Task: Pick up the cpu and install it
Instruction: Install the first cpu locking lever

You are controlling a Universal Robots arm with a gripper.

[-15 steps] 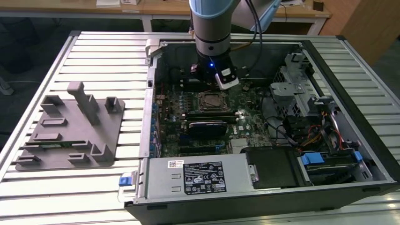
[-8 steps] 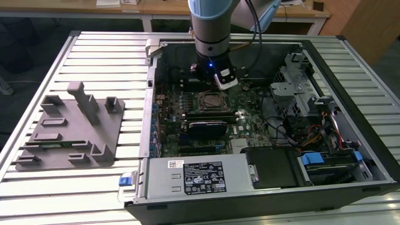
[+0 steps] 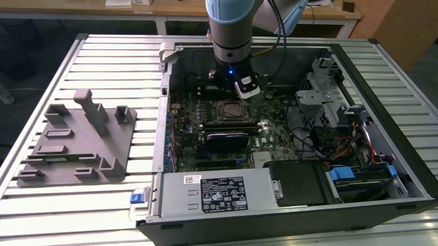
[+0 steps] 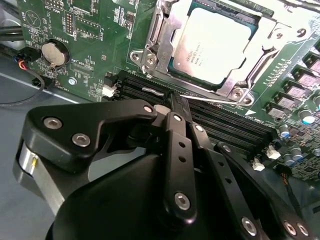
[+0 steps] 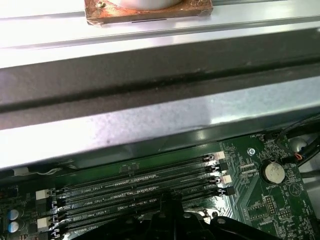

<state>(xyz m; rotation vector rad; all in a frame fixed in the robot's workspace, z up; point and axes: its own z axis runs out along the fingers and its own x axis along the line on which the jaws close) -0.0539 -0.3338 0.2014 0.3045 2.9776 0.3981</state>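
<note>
Cpu (image 4: 210,45) inside motherboard socket frame (image 4: 151,54)

cpu (image 4: 210,44) inside socket frame (image 4: 150,56)

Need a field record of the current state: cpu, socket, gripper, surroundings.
cpu: small flat square silvery-grey chip, lying flat in the socket
socket: metal socket frame around the chip, on the green motherboard
gripper: black gripper, shut, holding nothing, over the black memory slots, apart from the chip
holder: grey plastic holder block on the slatted metal table, to the exterior view's left of the open computer case
</note>
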